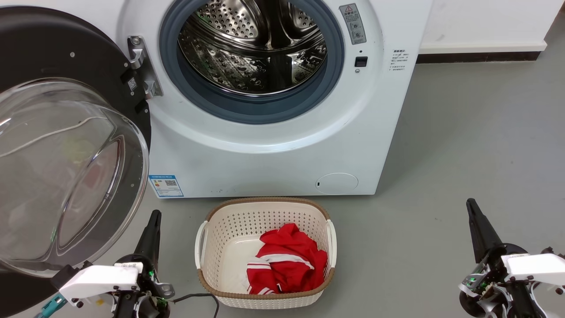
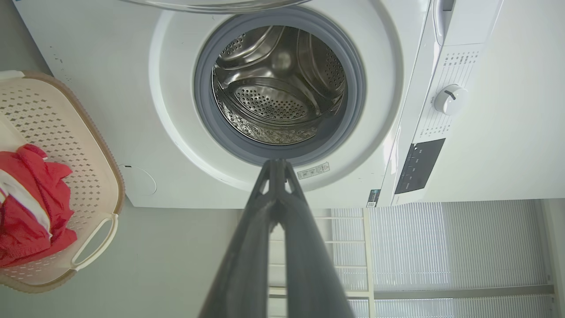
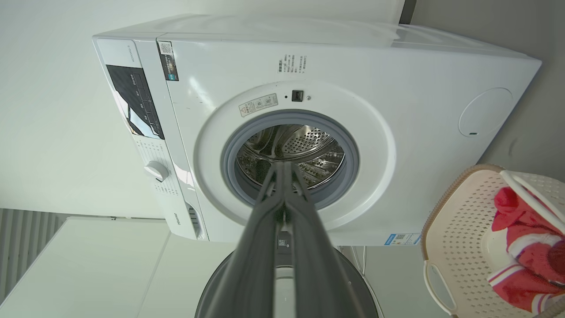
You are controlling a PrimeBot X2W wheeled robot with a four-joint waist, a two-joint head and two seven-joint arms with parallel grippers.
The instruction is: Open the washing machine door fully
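The white washing machine (image 1: 273,154) stands ahead with its steel drum (image 1: 254,48) exposed inside a blue-grey gasket. The washing machine door (image 1: 57,145), glossy black with a bulging clear glass bowl, is swung wide to the left on its metal hinge (image 1: 143,66). My left gripper (image 1: 154,214) is shut and empty, low at the left, just right of the glass bowl and apart from it. At the lower right my right gripper (image 1: 470,203) is shut and holds nothing, over bare floor. In the wrist views, the left gripper (image 2: 276,162) and the right gripper (image 3: 284,164) point at the drum opening.
A cream laundry basket (image 1: 265,212) with a red and white garment (image 1: 287,263) sits on the grey floor right in front of the washer, between my two arms. A white wall and dark skirting (image 1: 476,56) run behind at the right.
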